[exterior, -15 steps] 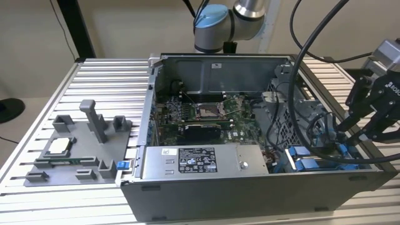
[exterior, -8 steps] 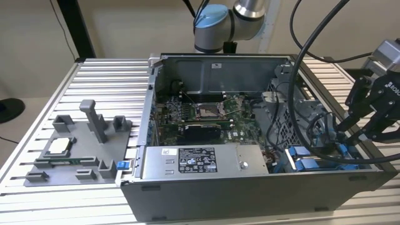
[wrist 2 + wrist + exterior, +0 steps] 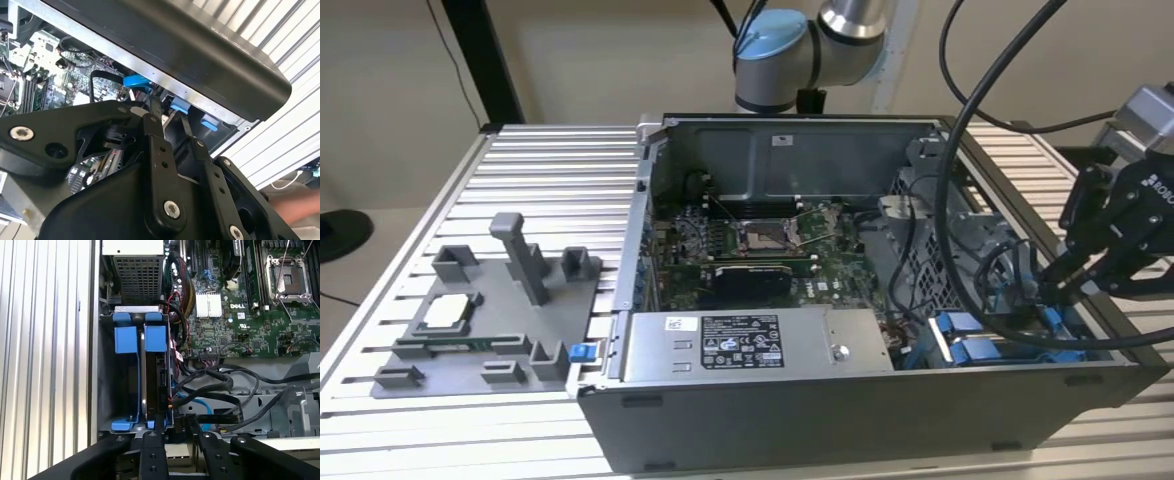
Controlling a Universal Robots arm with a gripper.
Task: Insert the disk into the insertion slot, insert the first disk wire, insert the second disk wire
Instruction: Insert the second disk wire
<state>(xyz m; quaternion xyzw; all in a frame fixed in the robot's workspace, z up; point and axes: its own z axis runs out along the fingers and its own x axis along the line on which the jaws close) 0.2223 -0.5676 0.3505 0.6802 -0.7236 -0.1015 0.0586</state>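
The disk (image 3: 154, 371) stands on edge inside the insertion slot (image 3: 107, 390), a grey metal bay in the case's corner; its blue carrier tabs (image 3: 155, 338) show at the mouth. In the exterior view the bay's blue parts (image 3: 974, 348) lie at the case's front right. My gripper (image 3: 173, 427) hovers over the bay's end, just above the disk's connector edge. Its fingers (image 3: 156, 107) stand a little apart, open, with nothing seen between the tips. Black wires (image 3: 220, 377) and a blue cable (image 3: 200, 404) run loose beside the disk. The gripper (image 3: 1062, 285) reaches in over the case's right wall.
The open computer case sits on a ribbed aluminium table (image 3: 547, 150). A grey power-supply box (image 3: 740, 343) fills the case's front, and the motherboard (image 3: 747, 240) lies behind it. A grey fixture (image 3: 494, 320) stands on the exterior view's left. Arm cables (image 3: 974, 120) loop over the case.
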